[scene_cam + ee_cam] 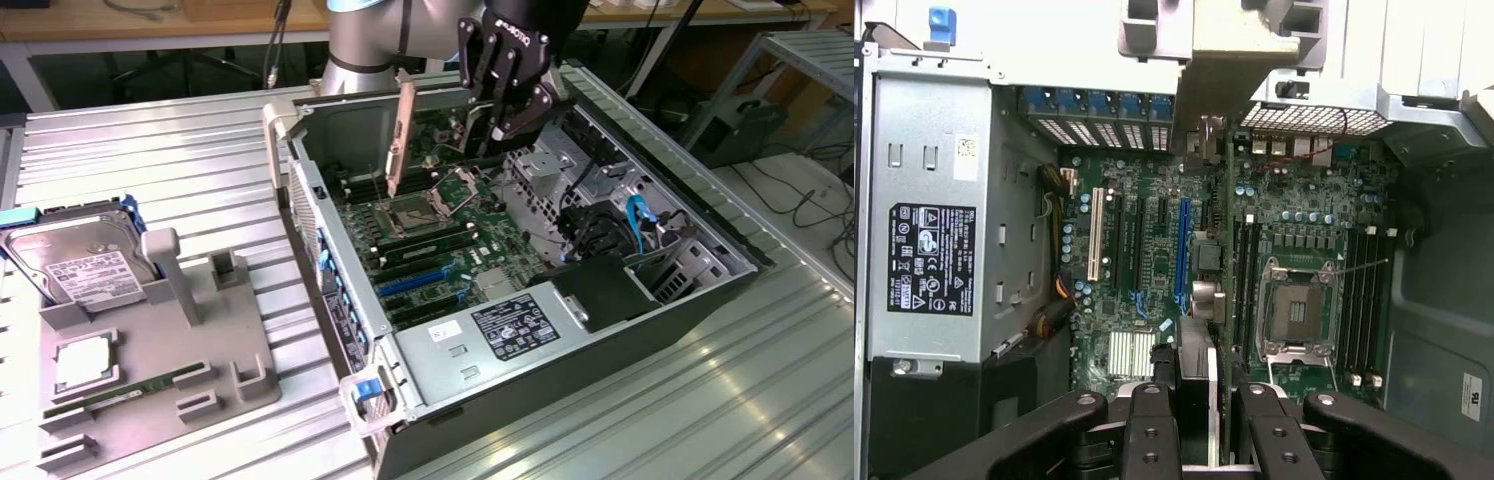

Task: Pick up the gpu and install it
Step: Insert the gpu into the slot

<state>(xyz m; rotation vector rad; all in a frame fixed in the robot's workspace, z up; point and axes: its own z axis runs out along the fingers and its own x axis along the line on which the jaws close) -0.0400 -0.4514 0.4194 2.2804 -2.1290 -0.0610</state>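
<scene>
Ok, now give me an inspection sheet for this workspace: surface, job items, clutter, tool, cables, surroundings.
Surface: ribbed metal table, carrying an open computer case.
Job's things: gpu seen edge-on above the motherboard, not seated.
Clutter: hard drive, processor chip and memory stick on a grey fixture.
Grippers: tool closed on the gpu, over the case.
Cables: blue cables inside the case; loose cables on the floor.
Surroundings: metal rack on the exterior view's right.

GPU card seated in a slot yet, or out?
Out. The thin green-and-black gpu card hangs edge-down in the black gripper, above the green motherboard.
</scene>
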